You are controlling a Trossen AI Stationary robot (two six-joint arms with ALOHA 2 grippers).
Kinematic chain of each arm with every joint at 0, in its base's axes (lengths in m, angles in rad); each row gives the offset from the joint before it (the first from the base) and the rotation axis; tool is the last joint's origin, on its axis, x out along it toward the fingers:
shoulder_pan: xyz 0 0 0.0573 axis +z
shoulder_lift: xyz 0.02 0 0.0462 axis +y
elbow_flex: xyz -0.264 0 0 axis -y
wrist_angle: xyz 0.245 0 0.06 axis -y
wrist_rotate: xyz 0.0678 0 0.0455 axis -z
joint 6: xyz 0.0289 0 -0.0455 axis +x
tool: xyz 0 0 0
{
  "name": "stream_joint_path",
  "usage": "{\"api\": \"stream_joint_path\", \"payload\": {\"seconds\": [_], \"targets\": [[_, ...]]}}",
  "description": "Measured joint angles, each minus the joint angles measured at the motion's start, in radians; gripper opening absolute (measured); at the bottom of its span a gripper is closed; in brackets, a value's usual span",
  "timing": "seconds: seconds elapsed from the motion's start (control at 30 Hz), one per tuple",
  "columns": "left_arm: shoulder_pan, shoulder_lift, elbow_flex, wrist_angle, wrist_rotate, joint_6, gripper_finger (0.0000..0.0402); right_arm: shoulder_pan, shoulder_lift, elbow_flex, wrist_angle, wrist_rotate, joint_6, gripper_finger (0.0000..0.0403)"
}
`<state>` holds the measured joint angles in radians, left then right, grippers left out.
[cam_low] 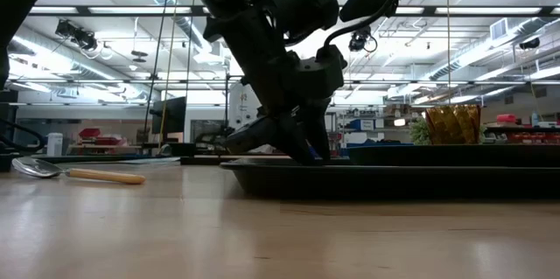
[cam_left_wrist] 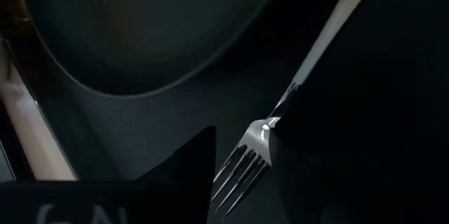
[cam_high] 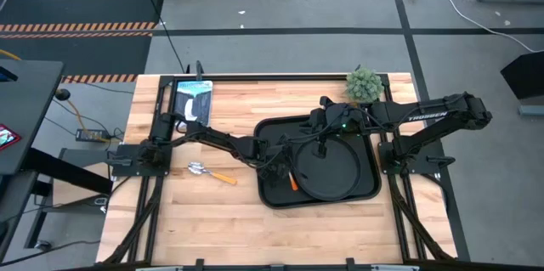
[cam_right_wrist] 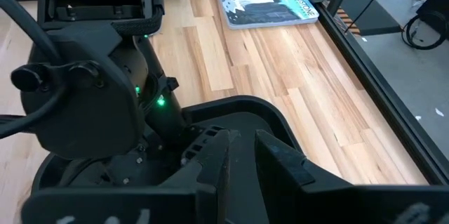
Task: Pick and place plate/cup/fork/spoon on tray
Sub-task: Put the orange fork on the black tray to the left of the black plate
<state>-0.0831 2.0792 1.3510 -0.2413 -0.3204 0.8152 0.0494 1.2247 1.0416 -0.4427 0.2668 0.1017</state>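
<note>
The black tray (cam_high: pixel 272 199) lies right of the table's middle, with the round black plate (cam_high: pixel 331 169) on its floor. The fork (cam_high: pixel 293 183) is over the tray floor beside the plate's left rim, orange handle toward the near edge. My left gripper (cam_high: pixel 279 166) points down there, shut on the fork (cam_left_wrist: pixel 330 34). My right gripper (cam_high: pixel 325 135) hangs over the plate's far rim, fingers close together (cam_right_wrist: pixel 240 147) and empty. The spoon (cam_high: pixel 211 172) lies on bare wood left of the tray. The amber cup (cam_low: pixel 452 124) stands upright at the tray's right in the low view; the right arm hides it from above. My left gripper has the fork's tined head (cam_left_wrist: pixel 242 171) between its two fingers, just below the neck. The fingers come from above, pointing down, one on each side of the head. The fork lies low and nearly flat beside the plate's rim (cam_left_wrist: pixel 154 90); I cannot tell whether it rests on the tray.
A small green plant (cam_high: pixel 364 84) stands at the table's far right, behind the tray. A book (cam_high: pixel 193 101) lies at the far left. Bare wood stretches along the near edge and left of the tray, around the spoon (cam_low: pixel 74 172).
</note>
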Motion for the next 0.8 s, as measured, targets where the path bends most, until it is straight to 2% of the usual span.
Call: {"api": "stream_joint_path", "payload": {"seconds": [0.43, 0.6, 0.8], "targets": [[-0.010, -0.017, 0.000, -0.028, -0.030, -0.019, 0.0142, 0.000, 0.000, 0.000, 0.001, 0.000, -0.007, 0.0075], [-0.011, -0.017, 0.000, -0.037, 0.091, -0.086, 0.0142, 0.000, 0.000, 0.000, 0.008, 0.000, -0.007, 0.0075], [-0.007, -0.017, 0.000, -0.010, 0.105, -0.136, 0.0142, 0.001, 0.000, 0.000, 0.014, 0.000, -0.007, 0.0075]]}}
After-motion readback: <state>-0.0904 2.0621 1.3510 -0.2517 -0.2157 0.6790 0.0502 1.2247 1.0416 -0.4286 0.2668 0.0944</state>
